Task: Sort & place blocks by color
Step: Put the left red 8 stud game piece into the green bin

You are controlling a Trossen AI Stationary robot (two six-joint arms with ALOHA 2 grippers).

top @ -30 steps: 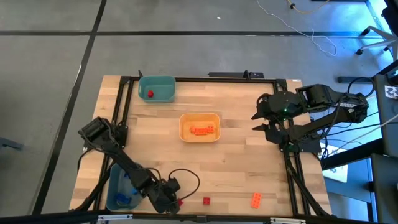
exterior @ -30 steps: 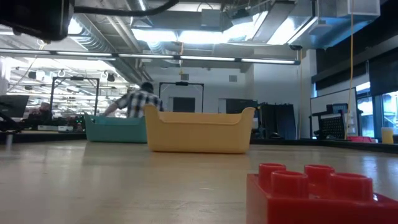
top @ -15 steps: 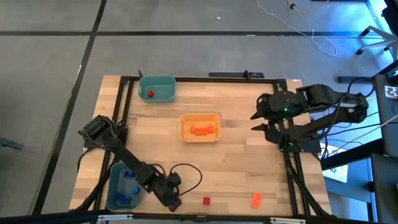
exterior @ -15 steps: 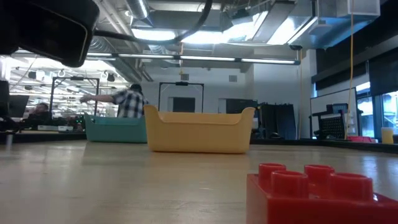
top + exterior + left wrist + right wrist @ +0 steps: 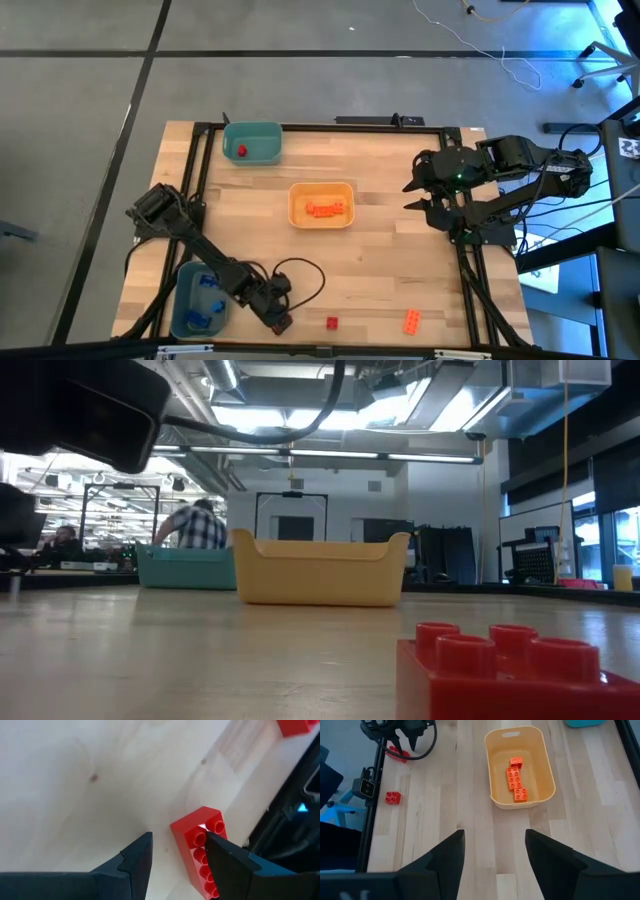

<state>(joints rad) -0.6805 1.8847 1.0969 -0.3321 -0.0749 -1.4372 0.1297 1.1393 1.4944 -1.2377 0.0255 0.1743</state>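
The left arm reaches from the table's left edge toward the near edge, bent low, with the left gripper (image 5: 279,322) down at the wood beside the blue bin (image 5: 181,300). Its fingers stand apart — in the left wrist view one finger (image 5: 227,865) touches the side of an oblong red block (image 5: 197,847), which lies on the table and is not clasped. A square red block (image 5: 331,322) sits just beyond it along the near edge, and an orange block (image 5: 411,320) lies farther right. The right gripper (image 5: 418,194) hangs raised at the table's right edge, well apart from the bricks, its fingers spread wide. The yellow-orange bin (image 5: 321,204) at mid-table holds several orange blocks (image 5: 515,779); the teal bin (image 5: 252,143) at the far edge holds one red block (image 5: 241,151), and blue blocks (image 5: 203,311) lie in the blue bin. A person (image 5: 192,526) bends over in the room behind.
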